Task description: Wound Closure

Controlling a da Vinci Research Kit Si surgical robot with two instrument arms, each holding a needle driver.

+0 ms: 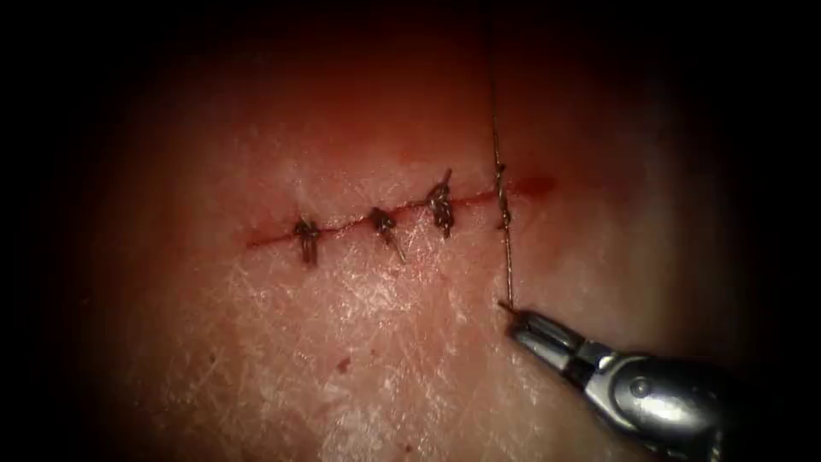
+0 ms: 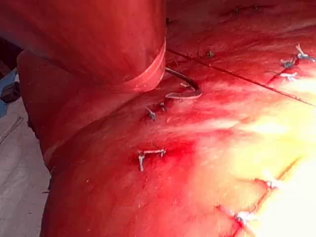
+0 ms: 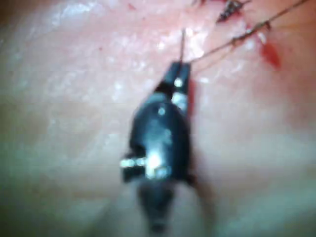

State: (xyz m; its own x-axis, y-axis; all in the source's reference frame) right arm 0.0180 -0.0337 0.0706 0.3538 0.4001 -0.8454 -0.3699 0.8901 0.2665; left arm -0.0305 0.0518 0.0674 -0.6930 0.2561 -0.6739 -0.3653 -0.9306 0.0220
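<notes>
- tissue (image 1: 359,342) spans the endoscope frame; the cut (image 1: 402,210) runs roughly level across mid-frame, rising slightly toward the right.
- three tied stitches (image 1: 385,224) sit along the cut, short cut ends sticking out; red fluid (image 1: 534,184) pools at the cut's right end.
- a fourth knot (image 1: 502,195) sits right of the three, on the cut. thread (image 1: 494,111) rises from it to the upper edge of the frame, and a second strand drops from it to the right tool.
- right tool (image 1: 516,313) enters from the lower right, jaws clamped on the thread's lower strand just below the knot. the strand looks straight, so my read is it is held taut to keep the knot snug.
- right wrist view agrees: right tool (image 3: 178,74) pinched on a fine thread (image 3: 222,47) that leads off to a knot.
- left tool: i cannot tell its state.
- needle (image 2: 185,86): in the left wrist view a curved one shows against the tissue beside a dark strand; whether its tip is in the tissue, i cannot tell, nor whether a tool holds it.
</notes>
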